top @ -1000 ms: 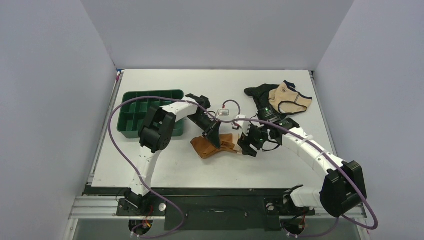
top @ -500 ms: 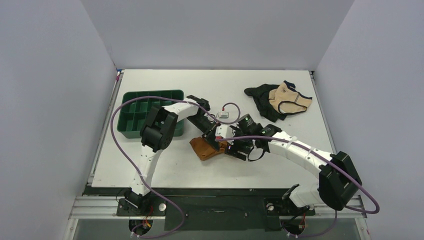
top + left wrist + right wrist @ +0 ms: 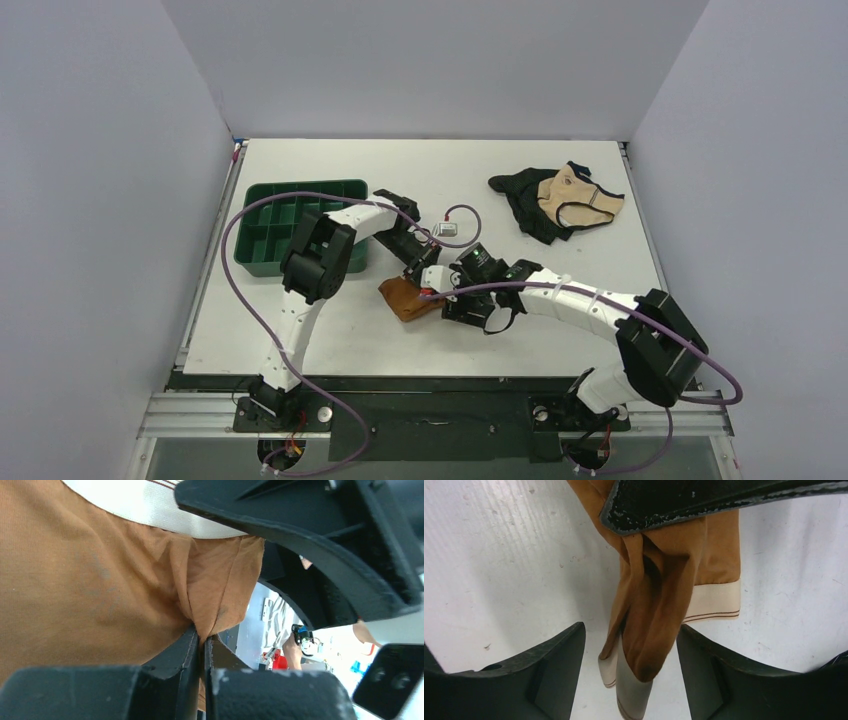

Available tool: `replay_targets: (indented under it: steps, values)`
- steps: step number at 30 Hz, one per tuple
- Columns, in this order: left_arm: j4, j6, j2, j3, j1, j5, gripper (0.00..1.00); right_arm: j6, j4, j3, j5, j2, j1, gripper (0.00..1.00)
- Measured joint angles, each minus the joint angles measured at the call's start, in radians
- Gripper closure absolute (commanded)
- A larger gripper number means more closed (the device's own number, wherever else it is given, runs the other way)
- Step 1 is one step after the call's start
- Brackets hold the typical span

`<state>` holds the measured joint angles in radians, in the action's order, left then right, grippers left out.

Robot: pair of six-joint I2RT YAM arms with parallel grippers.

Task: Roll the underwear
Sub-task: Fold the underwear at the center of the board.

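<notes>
Right jaws have slid left, spread astride the bunched rust-brown underwear [image 3: 402, 297] that left jaws pinch.

The underwear [image 3: 659, 605] is thin matt cloth — the table [image 3: 499, 555] a scuffed, faintly streaked white surface.

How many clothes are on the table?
3. The brown underwear lies mid-table, by the arms. A black garment and a beige garment sit piled together at the far right. More could be hiding beneath that pile.
</notes>
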<state>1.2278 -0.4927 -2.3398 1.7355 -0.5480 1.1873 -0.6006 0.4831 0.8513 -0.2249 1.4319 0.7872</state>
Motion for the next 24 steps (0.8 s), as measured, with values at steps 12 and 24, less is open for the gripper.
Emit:
replay_targets:
  steps: [12, 24]
  values:
    - [0.101, -0.089, -0.038, 0.041, 0.000, 0.023, 1.00, -0.017, -0.072, -0.028, 0.080, 0.050, 0.007, 0.74]
    - [0.113, -0.100, -0.043, 0.051, 0.000, 0.007, 0.81, -0.012, -0.026, -0.020, 0.069, 0.049, 0.013, 1.00]
